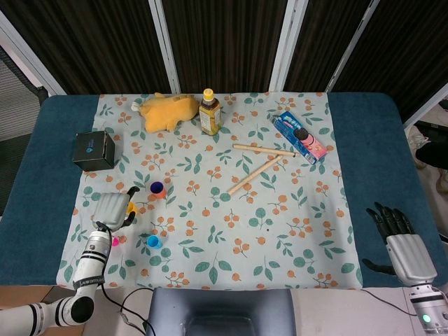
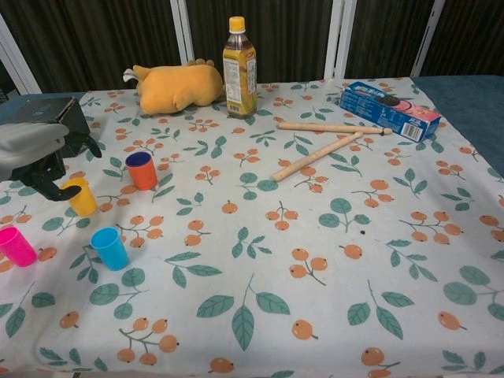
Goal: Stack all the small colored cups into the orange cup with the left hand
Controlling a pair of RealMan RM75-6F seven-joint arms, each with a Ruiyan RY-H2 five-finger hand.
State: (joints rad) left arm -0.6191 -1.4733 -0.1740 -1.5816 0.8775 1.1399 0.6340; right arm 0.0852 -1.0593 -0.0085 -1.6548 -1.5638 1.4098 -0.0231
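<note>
The orange cup (image 2: 142,172) stands left of centre on the cloth with a dark blue cup (image 1: 157,187) nested inside it. My left hand (image 2: 33,153) is to its left, fingers spread and curving down around the yellow cup (image 2: 82,197), which still stands on the cloth. In the head view my left hand (image 1: 110,208) hides most of the yellow cup. The light blue cup (image 2: 109,248) and the pink cup (image 2: 16,246) stand nearer the front edge. My right hand (image 1: 397,238) hangs empty, fingers apart, over the table's right end.
At the back of the cloth are a yellow plush toy (image 2: 176,86), a tea bottle (image 2: 239,67) and a blue cookie box (image 2: 390,109). Two wooden sticks (image 2: 316,157) lie right of centre. A black box (image 1: 94,150) sits at the far left.
</note>
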